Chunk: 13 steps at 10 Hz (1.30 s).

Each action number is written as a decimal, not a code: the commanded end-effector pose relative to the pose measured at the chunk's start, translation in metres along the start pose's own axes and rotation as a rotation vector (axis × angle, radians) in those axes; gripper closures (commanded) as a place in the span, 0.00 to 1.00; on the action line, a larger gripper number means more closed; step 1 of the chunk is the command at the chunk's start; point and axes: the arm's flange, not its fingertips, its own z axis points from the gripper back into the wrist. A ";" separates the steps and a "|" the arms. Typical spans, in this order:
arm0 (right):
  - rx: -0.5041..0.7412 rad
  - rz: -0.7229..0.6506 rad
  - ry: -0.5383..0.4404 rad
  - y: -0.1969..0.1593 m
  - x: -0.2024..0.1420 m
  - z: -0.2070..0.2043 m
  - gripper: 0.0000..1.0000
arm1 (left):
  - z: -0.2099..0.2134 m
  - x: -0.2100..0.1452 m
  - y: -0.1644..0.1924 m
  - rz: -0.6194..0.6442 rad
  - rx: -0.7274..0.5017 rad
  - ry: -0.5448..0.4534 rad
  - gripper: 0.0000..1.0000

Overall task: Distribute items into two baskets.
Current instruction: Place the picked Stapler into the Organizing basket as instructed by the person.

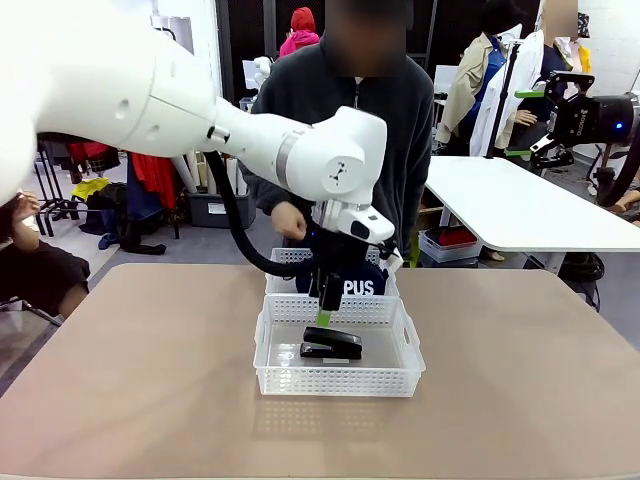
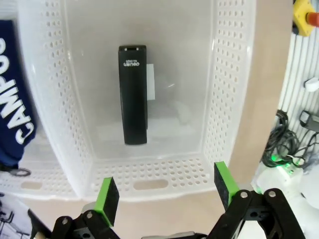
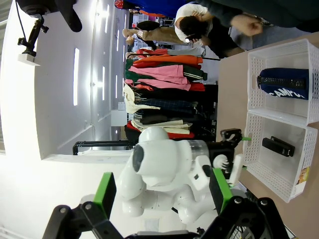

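Note:
The black stapler (image 1: 332,344) lies flat on the floor of the near basket (image 1: 338,378), partly over a white label (image 2: 151,82). My left gripper (image 1: 328,300) hangs just above it, open, with nothing between its green pads. In the left wrist view the stapler (image 2: 134,94) sits well beyond my left gripper (image 2: 167,186). The navy "CAMPUS" pouch (image 1: 358,285) rests in the far basket (image 1: 285,258), partly hidden by my arm. My right gripper (image 1: 535,120) is raised high at the right, open. From there my right gripper (image 3: 162,191) looks toward the pouch (image 3: 284,83) and the stapler (image 3: 278,146).
A person (image 1: 340,110) stands at the far side, one hand (image 1: 292,222) just behind the far basket. Both baskets sit together mid-table with bare tabletop (image 1: 150,360) around them. A white table (image 1: 520,205) stands behind at the right. Cables (image 2: 279,144) hang past the table edge.

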 end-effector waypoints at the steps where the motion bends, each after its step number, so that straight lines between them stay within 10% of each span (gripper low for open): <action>1: 0.004 0.006 -0.011 0.004 -0.001 0.000 0.00 | 0.019 -0.018 -0.009 0.040 0.012 0.001 0.00; 13: 0.004 0.006 -0.011 0.004 -0.001 0.000 0.00 | 0.047 -0.024 -0.010 0.085 0.045 0.001 0.00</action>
